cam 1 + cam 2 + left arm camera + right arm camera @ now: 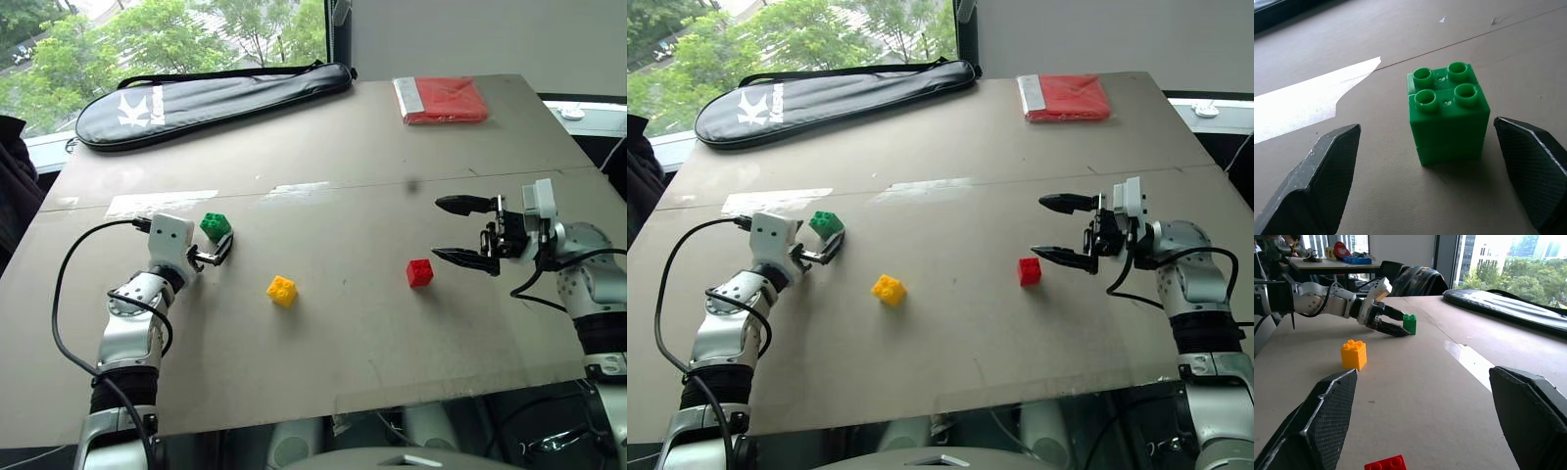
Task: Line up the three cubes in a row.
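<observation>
The left gripper (217,252), fingers spread and empty, straddles the green cube (1447,113) without touching, while the right gripper (466,231) hovers released over the red cube (419,272).

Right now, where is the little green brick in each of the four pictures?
Left eye view: green brick at mid-left, by the left gripper.
Right eye view: mid-left.
Left wrist view: centre, between the open fingers.
Right wrist view: upper middle.
Shared landmark: yellow brick, nearby on the table.
</observation>
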Robot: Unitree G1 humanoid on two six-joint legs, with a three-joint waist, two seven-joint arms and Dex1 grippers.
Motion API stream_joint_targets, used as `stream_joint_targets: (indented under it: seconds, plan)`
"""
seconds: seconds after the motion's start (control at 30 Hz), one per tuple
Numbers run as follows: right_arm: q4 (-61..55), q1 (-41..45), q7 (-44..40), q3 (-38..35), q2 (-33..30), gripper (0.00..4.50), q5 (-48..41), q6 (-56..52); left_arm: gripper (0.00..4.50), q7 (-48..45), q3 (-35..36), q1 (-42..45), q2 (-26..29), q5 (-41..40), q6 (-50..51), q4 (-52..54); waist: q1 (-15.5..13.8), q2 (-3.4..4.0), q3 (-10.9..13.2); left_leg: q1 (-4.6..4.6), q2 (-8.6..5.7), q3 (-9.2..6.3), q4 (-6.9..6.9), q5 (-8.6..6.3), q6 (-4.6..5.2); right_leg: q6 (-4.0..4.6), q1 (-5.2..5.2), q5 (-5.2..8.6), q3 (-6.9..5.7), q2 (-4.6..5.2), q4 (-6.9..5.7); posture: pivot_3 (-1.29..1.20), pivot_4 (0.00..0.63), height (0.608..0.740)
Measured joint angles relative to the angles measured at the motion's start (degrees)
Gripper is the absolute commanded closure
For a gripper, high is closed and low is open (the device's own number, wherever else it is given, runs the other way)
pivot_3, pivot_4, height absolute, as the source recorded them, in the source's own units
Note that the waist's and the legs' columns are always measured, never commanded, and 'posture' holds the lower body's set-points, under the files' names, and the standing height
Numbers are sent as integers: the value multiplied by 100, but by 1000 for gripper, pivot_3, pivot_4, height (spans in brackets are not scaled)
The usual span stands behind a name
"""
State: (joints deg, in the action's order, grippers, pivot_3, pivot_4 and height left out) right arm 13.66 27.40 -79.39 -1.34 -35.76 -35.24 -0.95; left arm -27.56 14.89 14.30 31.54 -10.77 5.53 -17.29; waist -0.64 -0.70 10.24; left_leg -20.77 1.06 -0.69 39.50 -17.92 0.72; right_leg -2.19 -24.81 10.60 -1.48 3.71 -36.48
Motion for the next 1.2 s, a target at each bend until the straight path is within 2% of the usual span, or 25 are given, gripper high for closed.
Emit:
stream_joint_targets:
  seconds: [0.07,0.17,0.23,0.33,0.6,0.7,0.83,1.03,1.2]
  plan:
    - [-62,-36,41,-37,21,72,25,-19,0,-76,-128,247,2,69,-146,-302,-9,0,0,0,-1,-1,2,1,-1,0,0,0,0,0,-4,0,150,701]
    - [-146,-62,108,-88,40,0,63,-21,768,-162,-233,585,-84,95,-203,-647,-21,-1,-1,0,-5,-6,9,2,-3,0,1,0,-1,0,-12,0,150,701]
    - [-183,-80,122,-99,49,0,82,-31,1584,-243,-346,755,-188,94,-206,-781,-9,-2,-1,-1,-5,-3,11,2,-3,0,1,0,2,1,-13,0,150,701]
    - [-310,-159,143,-164,47,0,86,-86,3087,-320,-390,791,-231,79,-207,-779,10,-2,-1,2,-4,-3,11,2,-3,0,0,0,2,0,-16,0,150,701]
    - [-514,-389,245,-401,-6,0,78,-216,3140,-584,-443,696,-232,34,-85,-537,-5,-3,-1,0,-4,-5,12,2,-3,0,-1,1,2,0,-20,0,150,701]
    - [-573,-592,258,-592,-95,0,62,-267,3140,-1571,-793,1256,-223,-249,-44,-478,-95,-15,7,-36,-6,-43,48,3,-5,0,-1,1,-34,-2,-22,0,150,701]
    - [-648,-788,290,-658,-98,0,63,-267,3140,-2775,-1330,2210,-278,-520,-82,-143,-34,-13,6,-45,-18,-42,73,2,-4,-2,4,0,-25,6,-24,0,150,701]
    - [-1139,-1304,558,-883,-105,0,45,-291,3140,-4202,-2466,2369,-901,-664,100,-22,48,-12,8,-48,-14,-42,72,1,-2,-3,-3,2,-21,0,-27,0,150,701]
    - [-1652,-2004,754,-1224,-140,0,-96,-382,3140,-4627,-2957,2374,-1193,-325,-408,-467,64,-10,8,-42,-13,-48,72,1,-1,-3,-1,2,-23,-3,-34,0,150,701]
